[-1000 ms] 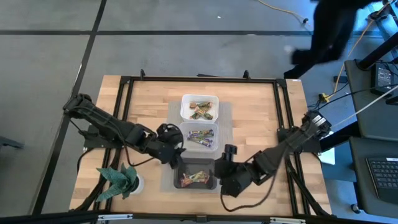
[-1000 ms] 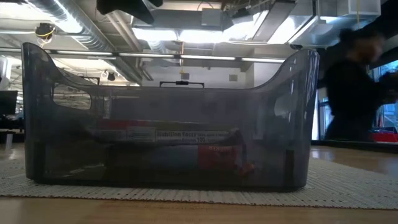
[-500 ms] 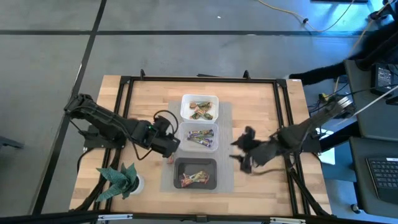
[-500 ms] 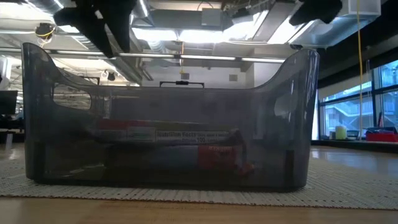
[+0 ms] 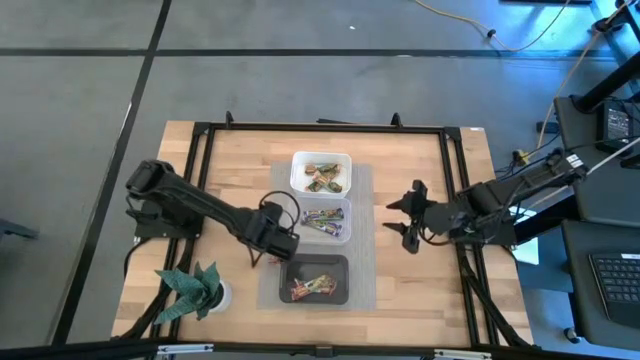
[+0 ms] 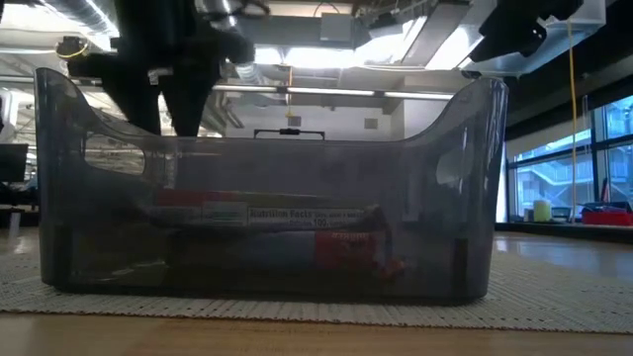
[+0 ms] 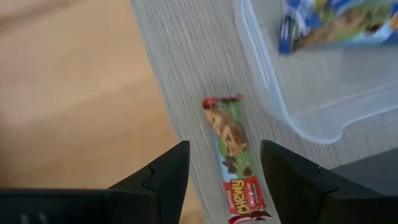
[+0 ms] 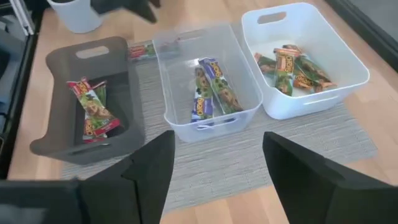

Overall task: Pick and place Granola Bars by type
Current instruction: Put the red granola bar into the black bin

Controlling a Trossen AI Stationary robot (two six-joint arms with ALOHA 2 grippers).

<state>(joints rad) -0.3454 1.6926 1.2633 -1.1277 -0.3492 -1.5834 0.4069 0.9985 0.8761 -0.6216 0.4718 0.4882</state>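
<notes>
A red-and-green granola bar (image 7: 231,158) lies flat on the grey mat, beside the clear tub's corner; it also shows in the right wrist view (image 8: 142,51). My left gripper (image 5: 268,245) hangs over it, open, with one finger on each side of the bar (image 7: 224,146). Its fingers do not touch the bar. My right gripper (image 5: 410,222) is open too (image 8: 219,135), right of the tubs and holding nothing. Green-brown bars (image 8: 292,65) lie in the white tub, purple-blue bars (image 8: 211,93) in the clear tub, and red ones (image 8: 93,109) in the black tub.
White tub (image 5: 321,158), clear tub (image 5: 345,222) and black tub (image 5: 315,262) stand in a row on the grey mat (image 5: 364,290), from far to near. The black tub (image 6: 267,237) fills the low view. A green plant in a white cup (image 5: 195,290) stands at the near left corner.
My right gripper has drawn back from beside the black tub toward the table's right and far side. My left gripper has shifted a little to the left and come down over the bar on the mat, beside the clear tub.
</notes>
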